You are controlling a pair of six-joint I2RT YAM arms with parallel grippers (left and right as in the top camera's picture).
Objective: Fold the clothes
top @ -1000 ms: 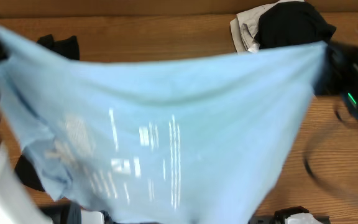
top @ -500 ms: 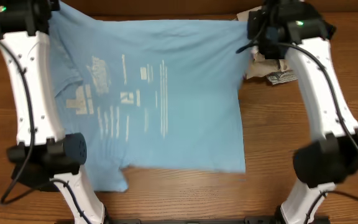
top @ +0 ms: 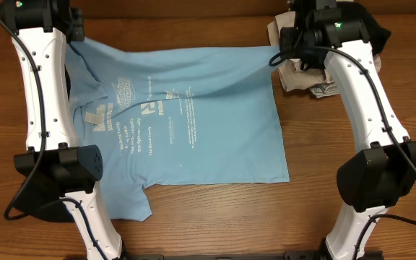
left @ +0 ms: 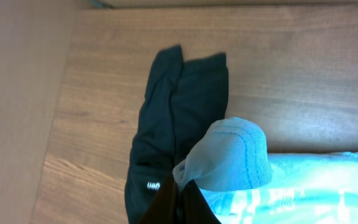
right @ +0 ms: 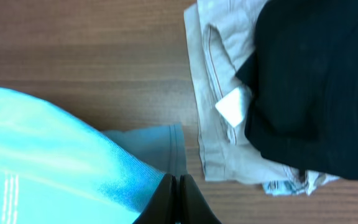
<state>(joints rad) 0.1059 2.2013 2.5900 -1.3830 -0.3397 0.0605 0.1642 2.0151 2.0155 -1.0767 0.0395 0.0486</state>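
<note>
Overhead, the light blue T-shirt (top: pixel 193 130) lies spread print-up on the wooden table (top: pixel 215 224). The left gripper (left: pixel 180 190) and the right gripper (right: pixel 175 185) each pinch one far corner tight. A black garment (left: pixel 173 118) lies just beyond the left corner.

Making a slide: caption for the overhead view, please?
The left gripper and right gripper pinch the far corners of a blue T-shirt spread on the table, beside a heap of clothes.

Both arms stretch up from their bases: left arm (top: pixel 45 94) toward 11 o'clock, right arm (top: pixel 367 94) toward about 12 o'clock. Left gripper (left: pixel 180 202) and right gripper (right: pixel 178 196) seem pinched closed, their tips barely in view.
</note>
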